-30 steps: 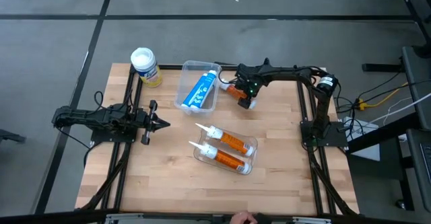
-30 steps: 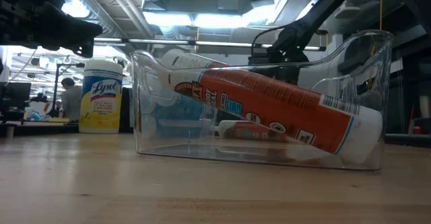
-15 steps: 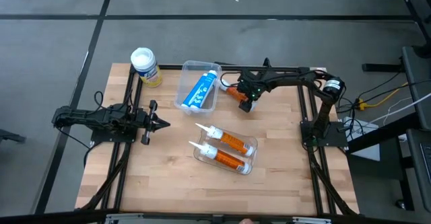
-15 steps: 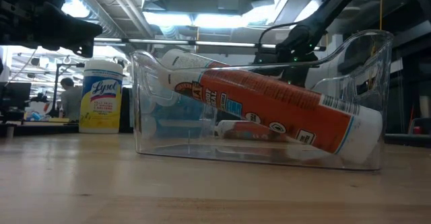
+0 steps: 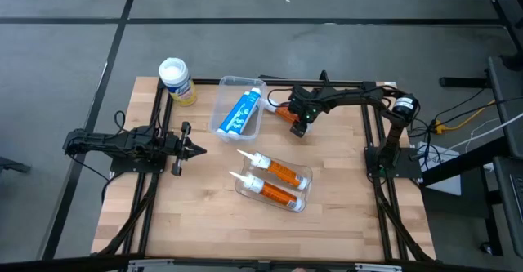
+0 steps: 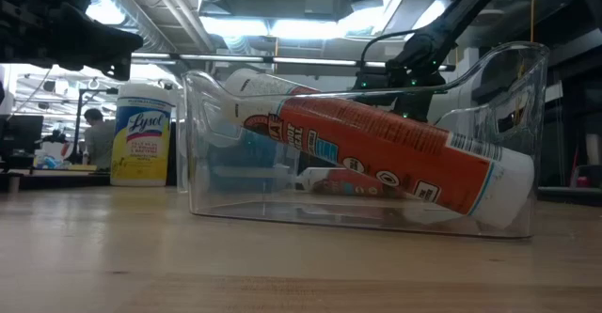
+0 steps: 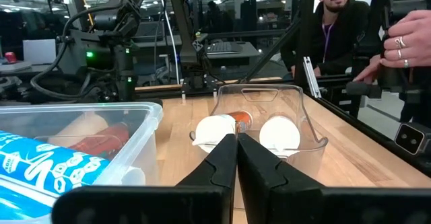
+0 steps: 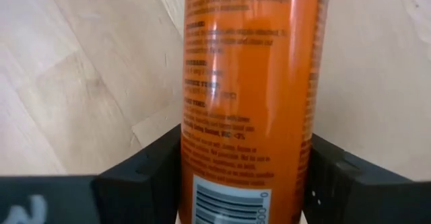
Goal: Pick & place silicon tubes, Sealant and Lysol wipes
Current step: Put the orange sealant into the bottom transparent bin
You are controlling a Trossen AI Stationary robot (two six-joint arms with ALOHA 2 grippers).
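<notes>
An orange silicon tube (image 5: pixel 282 111) lies on its side on the table, right of a clear bin (image 5: pixel 222 100) that holds a blue tube (image 5: pixel 243 109). My right gripper (image 5: pixel 297 125) stands over the orange tube's rear part and is shut on it (image 8: pixel 249 83). A second clear bin (image 5: pixel 304 174) nearer the front holds two orange tubes (image 5: pixel 278 174). The yellow Lysol wipes canister (image 5: pixel 175 79) stands upright at the far left corner. My left gripper (image 5: pixel 196 149) waits shut at the table's left, pointing level. My right gripper pinches the orange tube's round body (image 8: pixel 249 163) between its two fingers (image 8: pixel 145 177), one on each side, close to the barcode. The fingers come steeply from above and lie across the tube. In the high view the tube lies flat on the table.
The two bins lie in the table's middle. Bare wood stretches along the near edge (image 5: pixel 204 223) and on the right side (image 5: pixel 343 158). A person (image 7: pixel 337 22) stands beyond the table's right edge in the left wrist view.
My right gripper has shifted a little toward the table's front and down onto the orange tube. The tube lies where it was.
</notes>
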